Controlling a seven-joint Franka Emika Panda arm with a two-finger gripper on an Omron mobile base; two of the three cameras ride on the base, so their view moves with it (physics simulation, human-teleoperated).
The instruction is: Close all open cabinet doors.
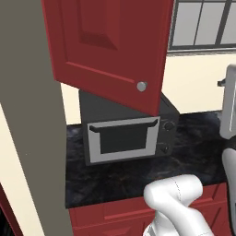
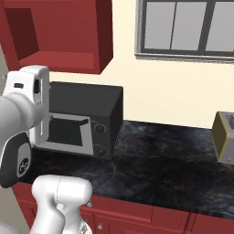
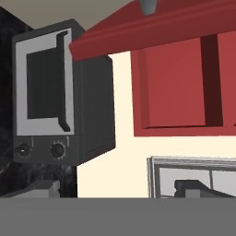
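Observation:
A dark-red cabinet door (image 1: 106, 46) stands swung wide open toward me, its round silver knob (image 1: 142, 86) near its lower right corner. The cabinet box (image 2: 59, 34) it belongs to shows its bare red inside above the oven. In the rolled hand view the door's edge (image 3: 152, 28) crosses the top with the knob (image 3: 147, 5) at the frame's rim, and the cabinet's inside (image 3: 179, 83) lies beyond it. My gripper (image 3: 117, 190) is open, its fingertips (image 3: 196, 186) far apart, holding nothing and well short of the door.
A black and silver toaster oven (image 1: 126, 133) sits on the dark stone counter (image 2: 160, 160) under the cabinet. A grey-framed window (image 2: 187, 27) is on the cream wall to the right. A toaster (image 2: 225, 137) stands at the far right. A tall grey-brown panel (image 1: 32, 115) blocks the left.

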